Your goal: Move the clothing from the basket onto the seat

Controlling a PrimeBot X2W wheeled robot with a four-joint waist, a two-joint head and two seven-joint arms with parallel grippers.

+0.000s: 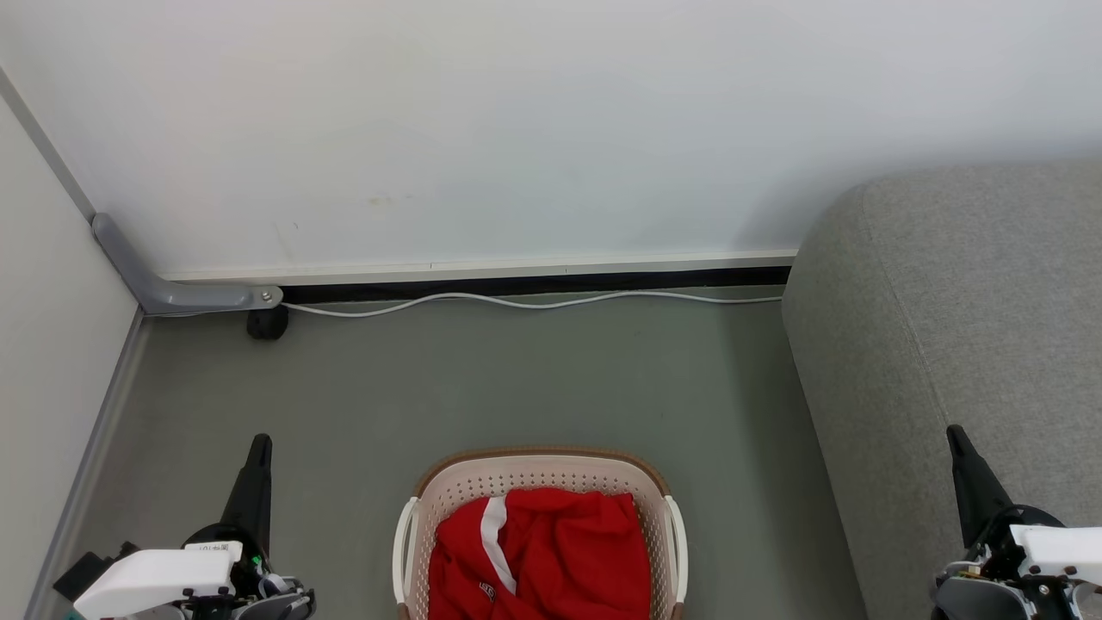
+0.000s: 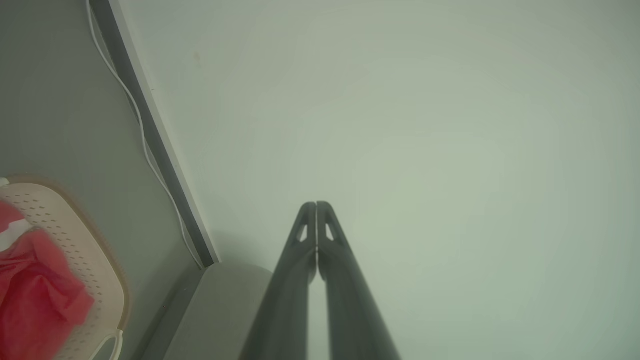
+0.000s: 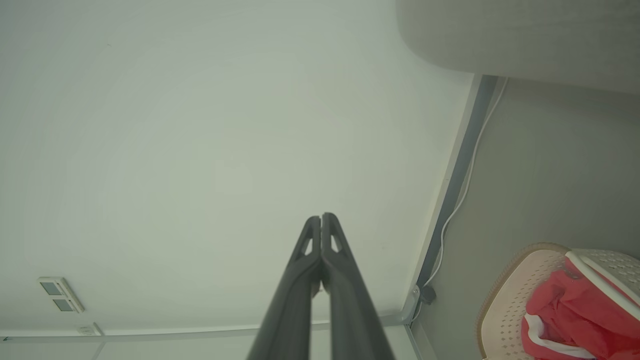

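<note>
Red clothing (image 1: 551, 551) with a white stripe lies bunched in the cream basket (image 1: 448, 495) at the bottom middle of the head view; the clothing (image 2: 35, 295) and basket (image 2: 85, 250) also show in the left wrist view, and the clothing (image 3: 580, 312) and basket (image 3: 515, 285) in the right wrist view. The grey seat (image 1: 956, 344) rises at the right. My left gripper (image 1: 258, 443) stands shut at the lower left of the basket, holding nothing (image 2: 316, 205). My right gripper (image 1: 954, 432) is shut and empty in front of the seat (image 3: 321, 217).
A white wall runs along the back with a white cable (image 1: 534, 301) on the grey floor at its foot. A grey bracket (image 1: 164, 288) and a black foot (image 1: 267, 323) sit in the left corner, beside a side wall (image 1: 52, 344). Open floor (image 1: 516, 379) lies beyond the basket.
</note>
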